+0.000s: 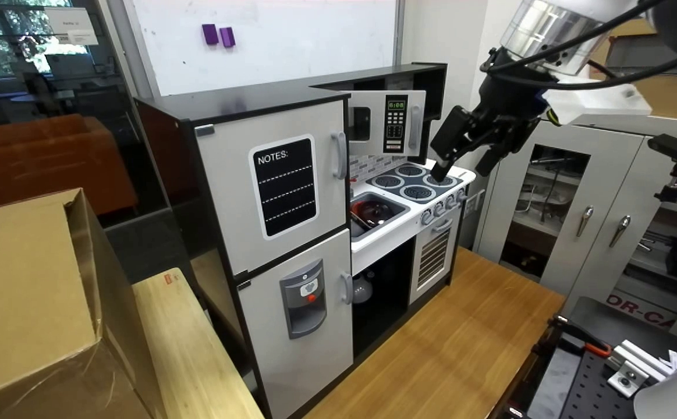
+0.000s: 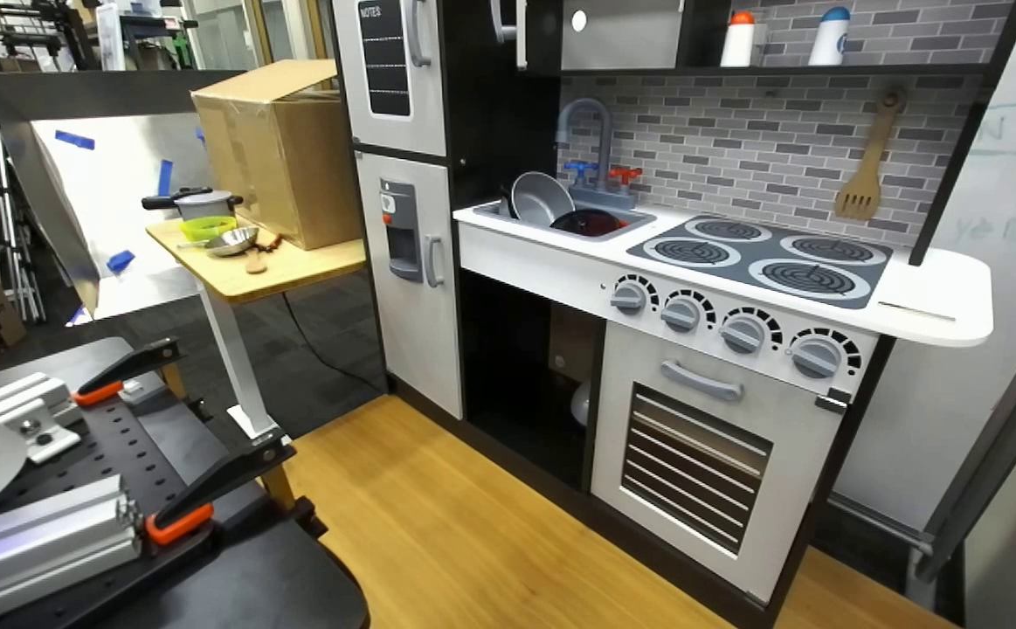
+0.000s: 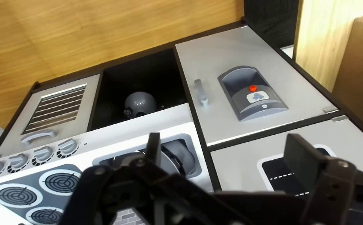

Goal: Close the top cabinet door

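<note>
The toy kitchen's upper microwave door stands swung open, hinged on the fridge side. In an exterior view it shows nearly edge-on, its handle pointing left. The upper fridge door with the NOTES panel looks shut; it also shows in the wrist view. My gripper is open and empty, in the air to the right of the microwave door in an exterior view. In the wrist view the gripper has its fingers wide apart, with the fridge front beyond them. The microwave door is not visible in the wrist view.
The sink holds pans. The stove top is beside it. The lower fridge door and the oven door look shut. Two shakers stand on the shelf. A cardboard box stands beside the fridge.
</note>
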Available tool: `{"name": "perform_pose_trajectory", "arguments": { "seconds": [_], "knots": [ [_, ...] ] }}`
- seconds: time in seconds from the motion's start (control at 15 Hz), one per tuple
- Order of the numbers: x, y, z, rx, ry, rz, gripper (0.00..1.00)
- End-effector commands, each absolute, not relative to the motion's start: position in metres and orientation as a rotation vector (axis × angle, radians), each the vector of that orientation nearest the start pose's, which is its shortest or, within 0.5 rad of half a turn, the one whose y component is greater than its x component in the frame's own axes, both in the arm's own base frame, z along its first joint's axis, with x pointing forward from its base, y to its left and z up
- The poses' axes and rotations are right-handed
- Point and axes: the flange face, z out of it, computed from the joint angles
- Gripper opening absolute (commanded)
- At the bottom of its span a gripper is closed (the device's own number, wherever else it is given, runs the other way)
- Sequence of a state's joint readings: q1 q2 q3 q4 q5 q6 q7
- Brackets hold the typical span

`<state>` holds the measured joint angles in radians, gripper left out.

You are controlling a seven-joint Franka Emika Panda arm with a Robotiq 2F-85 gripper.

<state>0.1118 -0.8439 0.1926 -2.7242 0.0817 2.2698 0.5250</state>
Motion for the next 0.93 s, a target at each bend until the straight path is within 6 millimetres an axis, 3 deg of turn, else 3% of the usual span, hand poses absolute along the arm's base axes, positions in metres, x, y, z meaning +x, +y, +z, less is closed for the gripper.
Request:
{"name": "perform_pose_trajectory", "arguments": {
  "seconds": [0.0, 0.87],
  "knots": [
    [0.3175, 0.1038, 0.4941, -2.978, 0.448, -0.574, 1.00],
    [0.3201, 0.1041, 0.4895, -2.983, 0.452, -0.556, 1.00]
  ]
}}
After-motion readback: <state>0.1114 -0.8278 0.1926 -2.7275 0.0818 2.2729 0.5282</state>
